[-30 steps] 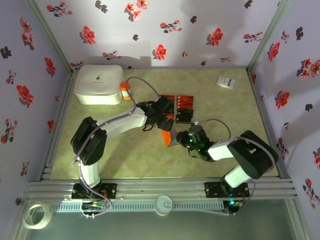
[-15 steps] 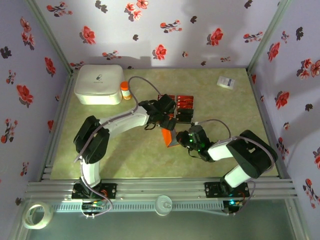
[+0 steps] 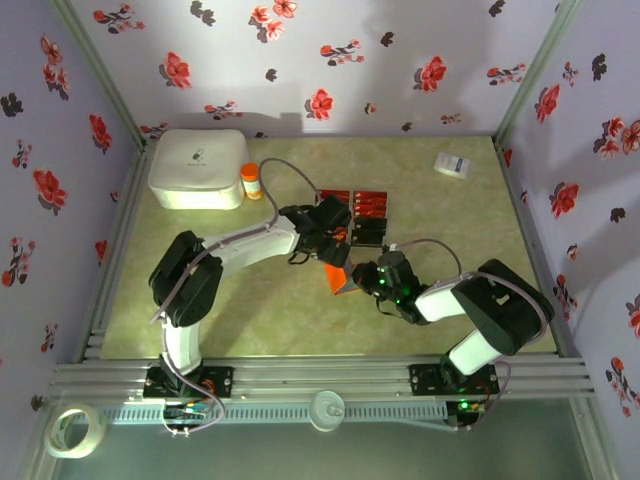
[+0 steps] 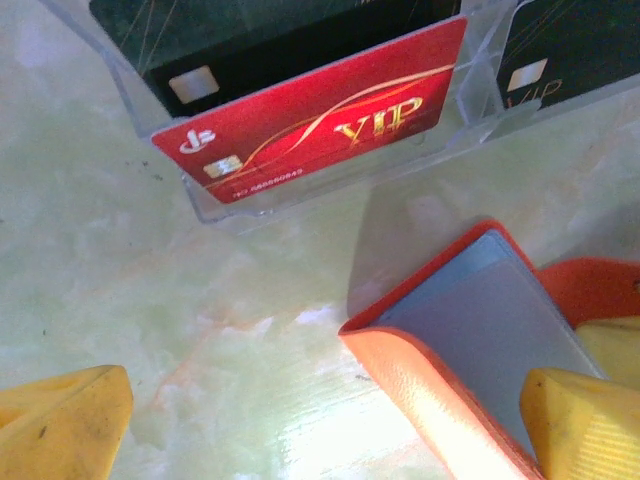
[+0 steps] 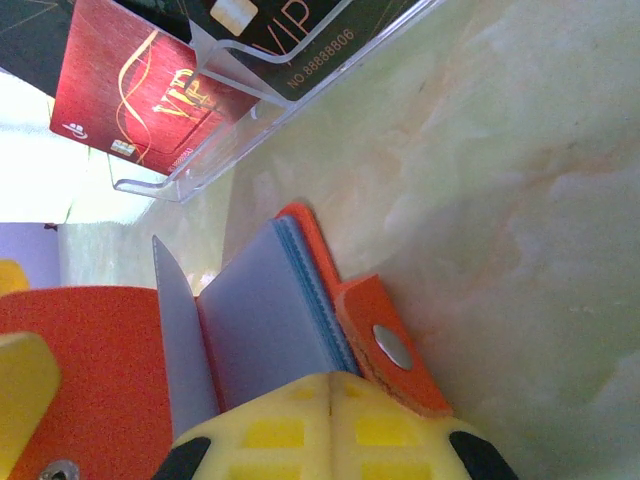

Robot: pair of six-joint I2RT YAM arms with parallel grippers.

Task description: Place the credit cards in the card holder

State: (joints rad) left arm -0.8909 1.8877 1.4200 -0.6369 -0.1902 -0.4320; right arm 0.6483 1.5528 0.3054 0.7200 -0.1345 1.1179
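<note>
Holding the card holder: the right hand [image 5: 330,415] is clenched on the card holder [image 5: 255,310]. Its two yellow fingers [image 5: 265,430] meet on the bluish-grey inner leaves, close to the fold.
Card holder: orange-red outside and opened. It stands tilted on its edge on the tabletop [image 3: 250,310], about in the middle between the two arms. An orange flap with a round metal snap sticks out just beside the fingers of the right hand.
Left hand: the left hand [image 4: 320,430] is released, with the jaws wide apart. It hangs over the open side of the card holder. One of its yellow fingers is just beside the bluish-grey leaf, and I cannot tell if it touches.
Credit cards: the credit cards [image 4: 320,120] sit in a clear stand [image 4: 480,115] just behind the card holder, apart from it. A red card with gold "VIP" letters leans in front. Black cards are behind it and in the next compartment.
Farther on the tabletop: a white box [image 3: 197,167] sits at the far left corner, with an orange bottle [image 3: 250,180] just beside it. A white slip [image 3: 454,164] lies near the far right corner, well apart from both hands.
</note>
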